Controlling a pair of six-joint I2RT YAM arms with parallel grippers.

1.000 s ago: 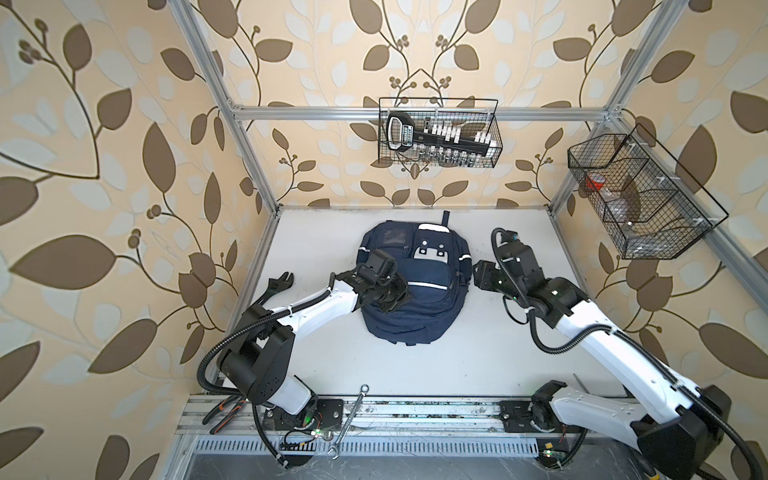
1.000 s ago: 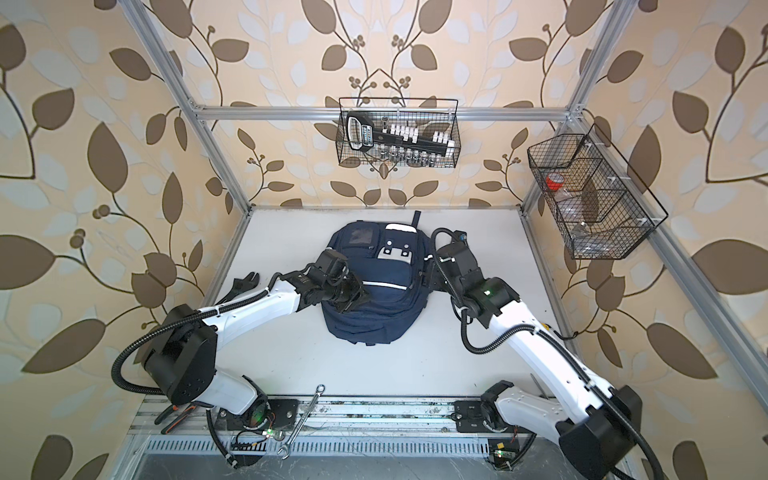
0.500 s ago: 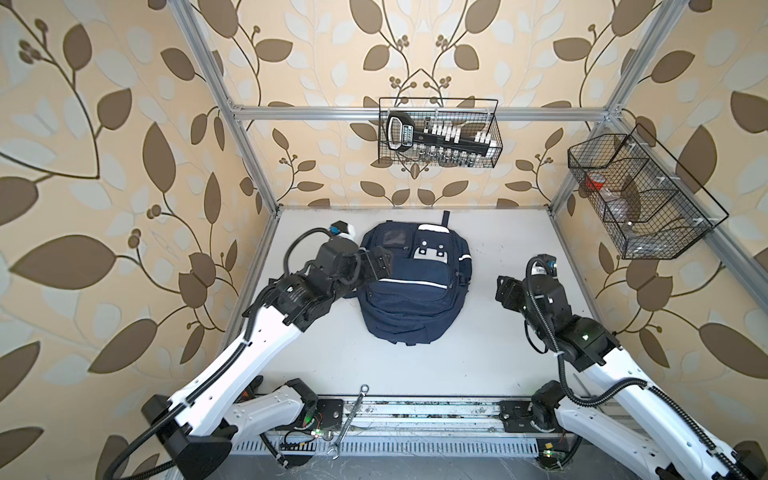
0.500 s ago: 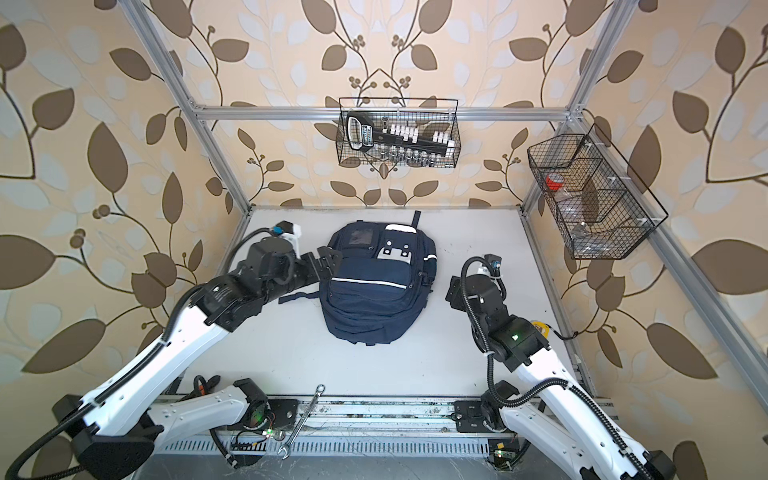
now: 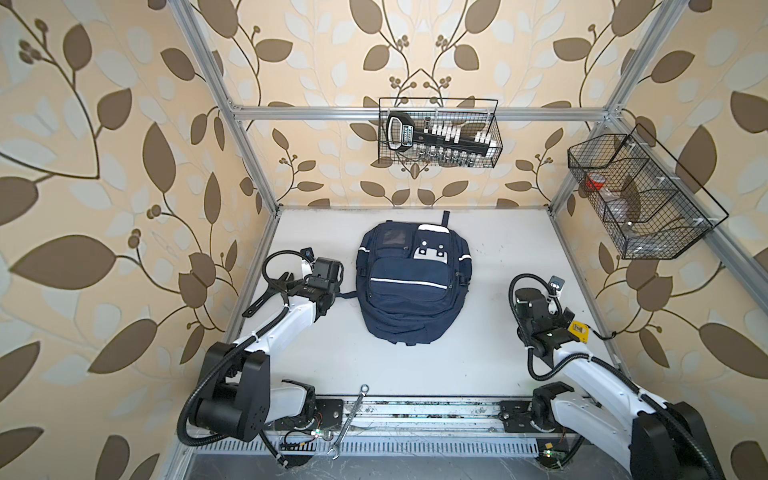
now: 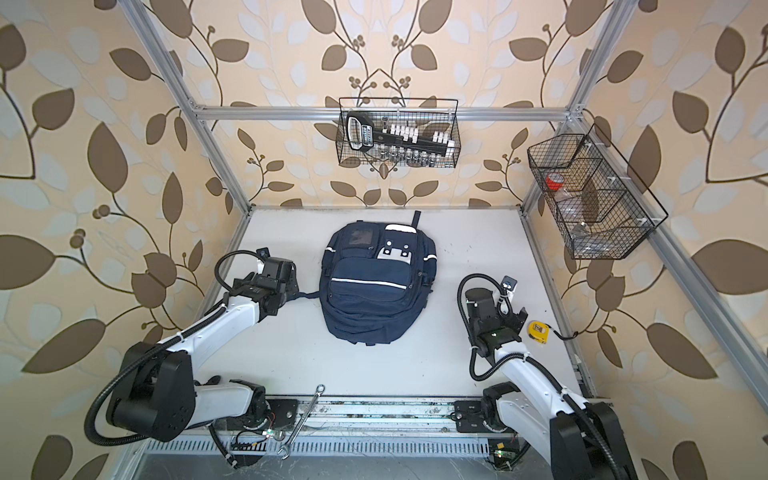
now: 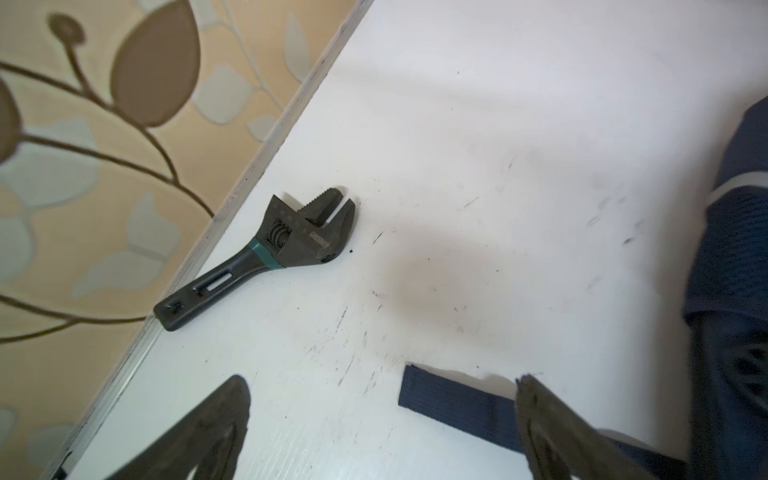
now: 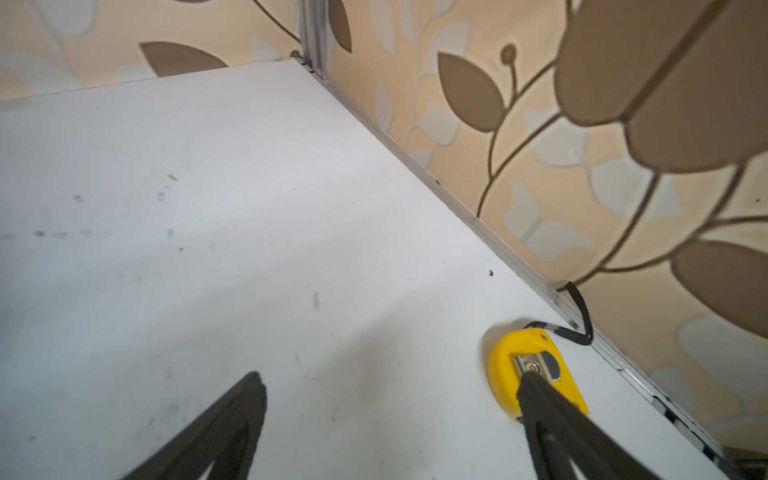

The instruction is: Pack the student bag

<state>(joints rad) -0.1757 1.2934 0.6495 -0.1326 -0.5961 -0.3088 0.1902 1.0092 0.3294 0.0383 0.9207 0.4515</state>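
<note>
In both top views the student bag (image 5: pixel 411 286) lies mid-table, top toward six o'clock, seemingly zipped. Left wrist view: your left gripper (image 7: pixel 380 384) gapes empty, one finger over the strap (image 7: pixel 453 405); it may snag. Right wrist view: your right gripper (image 8: pixel 390 378) gapes empty, crowding the tape measure (image 8: pixel 505 365); you could knock it away.

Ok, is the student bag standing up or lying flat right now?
Lying flat: both top views show the student bag front-up on the table, its pockets facing the camera.
</note>
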